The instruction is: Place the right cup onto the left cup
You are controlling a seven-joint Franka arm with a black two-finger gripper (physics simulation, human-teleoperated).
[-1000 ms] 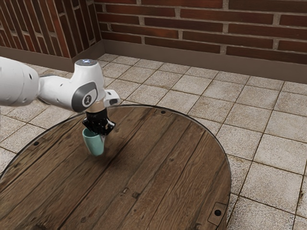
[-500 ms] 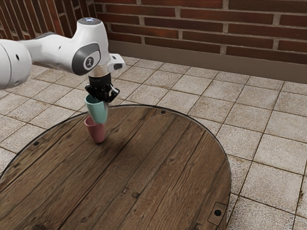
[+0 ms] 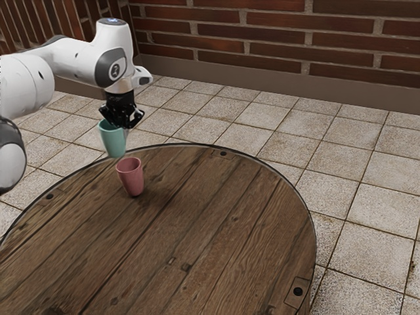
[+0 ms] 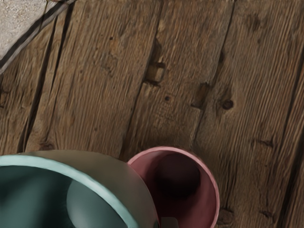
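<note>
My gripper hangs above the far left part of the table in the exterior view, shut on the teal cup near its rim. That cup is upright in the air. The pink cup stands upright on the table, lower than the teal one and slightly toward the exterior view's right, with a gap between them. In the wrist view the teal cup looms large and partly covers the pink cup, whose open mouth faces up.
The round wooden table has a dark metal rim and reaches toward the exterior view's right. Pale floor tiles surround it, and a brick wall stands behind.
My gripper has raised the teal cup from low over the table, then shifted it toward the exterior view's left. The pink cup, hidden at first behind it, has come into full sight.
</note>
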